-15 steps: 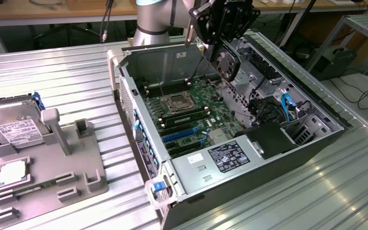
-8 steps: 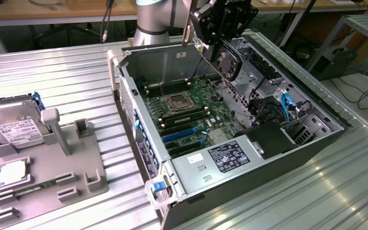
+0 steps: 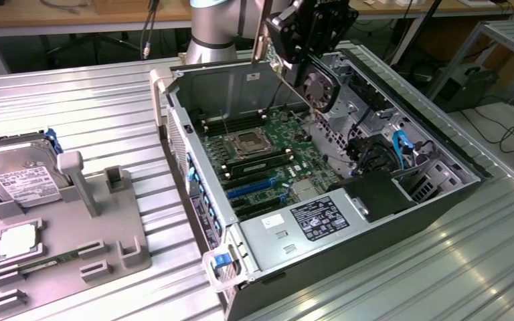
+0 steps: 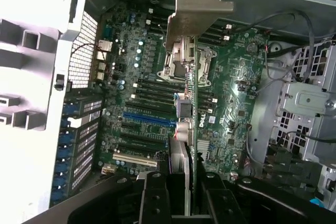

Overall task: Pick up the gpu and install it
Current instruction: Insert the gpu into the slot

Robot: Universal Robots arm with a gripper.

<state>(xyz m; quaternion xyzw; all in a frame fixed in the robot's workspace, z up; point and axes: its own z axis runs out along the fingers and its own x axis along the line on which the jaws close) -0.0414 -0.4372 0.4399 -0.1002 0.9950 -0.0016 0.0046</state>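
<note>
My gripper (image 3: 300,55) hangs over the far side of the open computer case (image 3: 471,167) and is shut on the gpu (image 3: 320,88). The card hangs tilted above the motherboard (image 3: 262,150), its round fan facing out and its thin silver end bracket (image 3: 259,39) pointing up. In the wrist view the gpu (image 4: 188,124) is seen edge-on between my two dark fingers (image 4: 153,199), my gripper (image 4: 181,200) closed on it, with the silver bracket (image 4: 195,9) at its far end. Under it lie the blue and black expansion slots (image 4: 148,117), apart from the card.
The CPU socket (image 3: 243,142) sits mid-board, with the power supply (image 3: 315,221) and blue cables (image 3: 400,144) inside the case. On the exterior view's left a grey fixture (image 3: 105,227) carries a hard drive (image 3: 21,177), a processor (image 3: 21,241) and a memory stick (image 3: 47,264).
</note>
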